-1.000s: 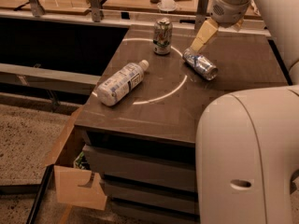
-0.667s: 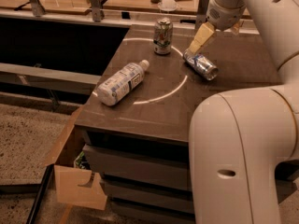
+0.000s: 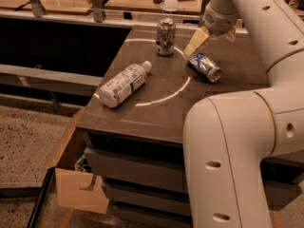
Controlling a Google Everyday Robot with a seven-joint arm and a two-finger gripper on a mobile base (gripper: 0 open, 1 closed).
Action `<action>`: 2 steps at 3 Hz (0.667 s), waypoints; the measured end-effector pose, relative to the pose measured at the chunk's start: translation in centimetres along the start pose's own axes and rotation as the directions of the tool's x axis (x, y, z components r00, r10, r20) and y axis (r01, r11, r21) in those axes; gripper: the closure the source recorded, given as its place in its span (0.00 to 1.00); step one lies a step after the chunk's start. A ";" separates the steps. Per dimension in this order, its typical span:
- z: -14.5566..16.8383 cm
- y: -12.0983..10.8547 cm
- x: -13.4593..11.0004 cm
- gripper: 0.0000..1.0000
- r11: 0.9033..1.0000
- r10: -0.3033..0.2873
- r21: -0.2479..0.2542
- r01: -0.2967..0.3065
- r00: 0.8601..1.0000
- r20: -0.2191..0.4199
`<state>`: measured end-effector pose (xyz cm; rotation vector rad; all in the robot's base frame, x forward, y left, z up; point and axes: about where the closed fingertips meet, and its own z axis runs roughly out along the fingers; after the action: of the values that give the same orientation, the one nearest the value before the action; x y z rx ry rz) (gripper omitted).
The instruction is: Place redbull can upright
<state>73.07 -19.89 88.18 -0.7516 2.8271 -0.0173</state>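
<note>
The redbull can (image 3: 205, 66), slim, silver and blue, lies on its side on the dark table (image 3: 156, 113), towards the back right. My gripper (image 3: 212, 42) hangs just above the can's far end. Its fingers are spread: one tan finger (image 3: 195, 43) points down at the can's left far end, the other (image 3: 231, 33) shows on the right behind the wrist. Nothing is held between them.
A green-and-white patterned can (image 3: 165, 37) stands upright left of the gripper. A white plastic bottle (image 3: 123, 84) lies on its side at the table's left. My own arm (image 3: 228, 141) fills the right foreground. A cardboard box (image 3: 76, 175) sits on the floor at lower left.
The gripper has come slightly down and to the left, closer to the can's far end. The arm's lower body has swung left in view. The cans and the bottle have not moved.
</note>
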 end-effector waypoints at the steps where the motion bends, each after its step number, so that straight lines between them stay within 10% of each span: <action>1: 1.2 0.9 -0.6 0.00 0.999 -0.006 -0.037 0.006 1.000 -0.004; 2: 2.5 1.9 -1.1 0.13 0.996 -0.033 -0.081 0.033 0.999 -0.006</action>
<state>73.61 -17.62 85.81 -0.8170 2.8371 0.0891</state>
